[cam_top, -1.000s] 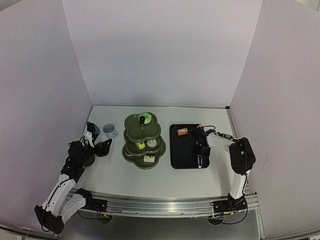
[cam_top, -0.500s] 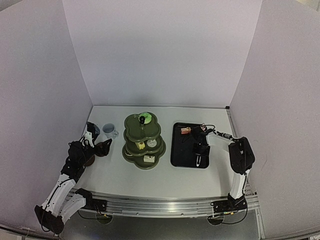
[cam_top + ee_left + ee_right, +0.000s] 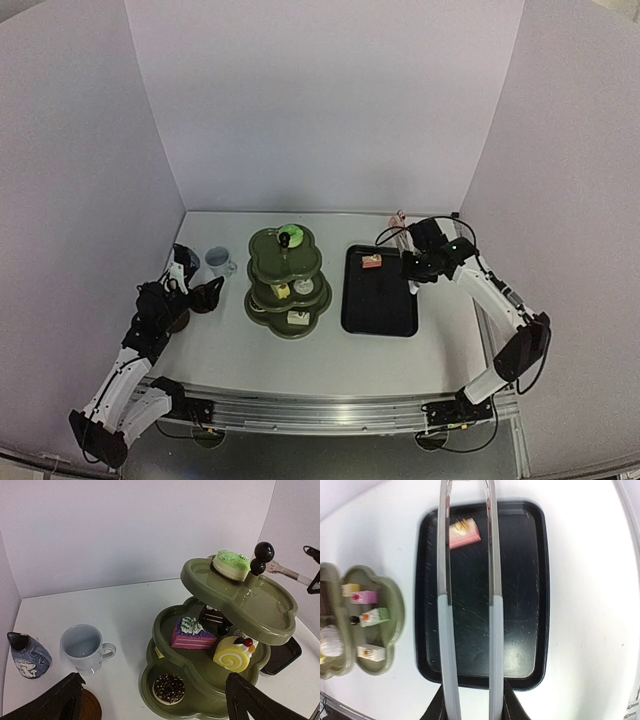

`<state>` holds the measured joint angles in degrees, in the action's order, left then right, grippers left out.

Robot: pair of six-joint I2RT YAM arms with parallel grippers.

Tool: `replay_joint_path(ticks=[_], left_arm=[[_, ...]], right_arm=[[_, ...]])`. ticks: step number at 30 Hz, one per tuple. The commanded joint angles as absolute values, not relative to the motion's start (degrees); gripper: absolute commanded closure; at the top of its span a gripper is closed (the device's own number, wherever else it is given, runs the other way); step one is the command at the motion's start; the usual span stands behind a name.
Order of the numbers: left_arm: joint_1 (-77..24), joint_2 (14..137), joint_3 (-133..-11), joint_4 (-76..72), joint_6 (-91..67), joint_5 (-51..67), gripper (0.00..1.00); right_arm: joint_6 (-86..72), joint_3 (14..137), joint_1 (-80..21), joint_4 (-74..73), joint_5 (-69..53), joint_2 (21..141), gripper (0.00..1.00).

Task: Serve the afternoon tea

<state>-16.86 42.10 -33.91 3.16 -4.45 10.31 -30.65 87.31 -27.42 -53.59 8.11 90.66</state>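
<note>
The olive-green three-tier stand [image 3: 288, 281] holds several cakes. In the left wrist view they include a green cake [image 3: 231, 564] on top, a pink slice [image 3: 192, 634], a yellow roll [image 3: 233, 654] and a chocolate doughnut [image 3: 170, 688]. One pink cake [image 3: 371, 262] lies on the black tray [image 3: 378, 300]. My right gripper [image 3: 420, 262] is shut on the metal tongs [image 3: 443, 580], raised above the tray's far right. The tongs are open, with the pink cake [image 3: 464, 532] below their tips. My left gripper [image 3: 208, 293] is open and empty, left of the stand.
A pale blue cup [image 3: 82, 647] stands left of the stand, a darker patterned cup [image 3: 27, 655] beside it. A brown coaster [image 3: 90, 707] lies under my left finger. White walls close in on three sides. The tongs' tip [image 3: 285, 571] shows behind the stand.
My right arm has risen off the tray and swung back and right, carrying the tongs. The pink cake stays on the tray. The left arm has not moved.
</note>
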Motion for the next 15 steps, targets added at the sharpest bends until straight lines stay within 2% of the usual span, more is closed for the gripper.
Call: replay_joint_path(ticks=[1, 6, 15], left_arm=[[-16.79, 42.67, -34.35, 0.57, -4.04, 10.6, 0.0], [-16.83, 42.91, -34.68, 0.23, -4.23, 11.16, 0.0], [-16.79, 42.96, -35.07, 0.79, -4.13, 11.3, 0.01]], right_arm=[[-25.56, 97.57, -30.55, -56.07, 9.0, 87.31, 1.0], [-23.17, 106.18, -34.16, -57.84, 9.41, 88.88, 1.0], [-12.57, 124.27, -51.62, -57.31, 4.53, 97.82, 1.0]])
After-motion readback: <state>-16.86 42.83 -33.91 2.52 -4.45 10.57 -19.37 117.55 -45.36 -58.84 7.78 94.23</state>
